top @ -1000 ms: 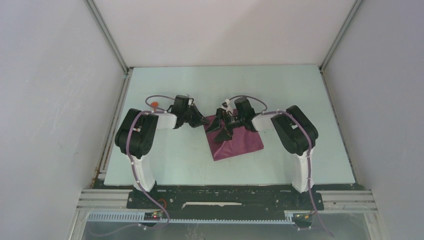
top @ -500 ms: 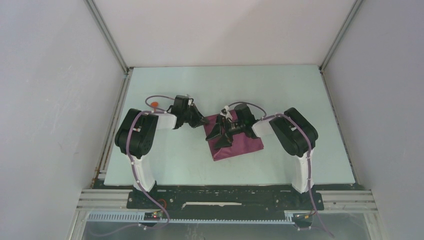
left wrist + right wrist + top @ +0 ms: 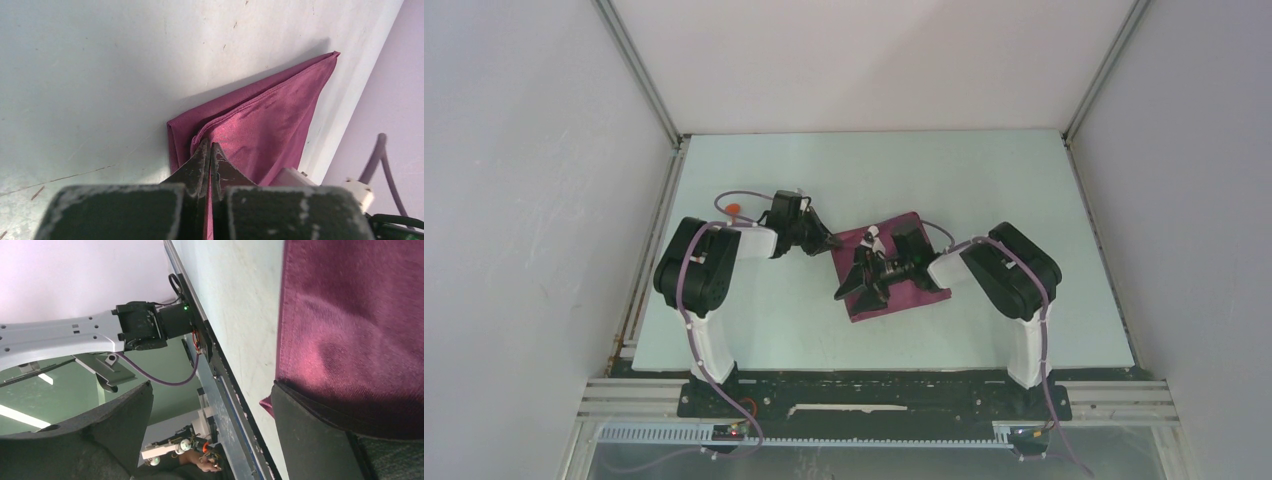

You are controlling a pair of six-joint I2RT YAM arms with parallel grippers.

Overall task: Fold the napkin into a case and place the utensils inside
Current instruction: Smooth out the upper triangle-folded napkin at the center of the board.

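Pale green counter [image 3: 754,320] carries the folded napkin [image 3: 899,226] near its middle. I see my left gripper [image 3: 827,241] pressed together, pinching a layer at the napkin's left corner. My right gripper [image 3: 862,288] hangs spread wide over its near-left edge.

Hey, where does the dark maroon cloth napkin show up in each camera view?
Top external: the dark maroon cloth napkin lies mid-table, partly under the right arm.
Left wrist: right of centre, its corner pinched in the left gripper.
Right wrist: upper right, filling that side.
Shared landmark: the pale table beneath it.
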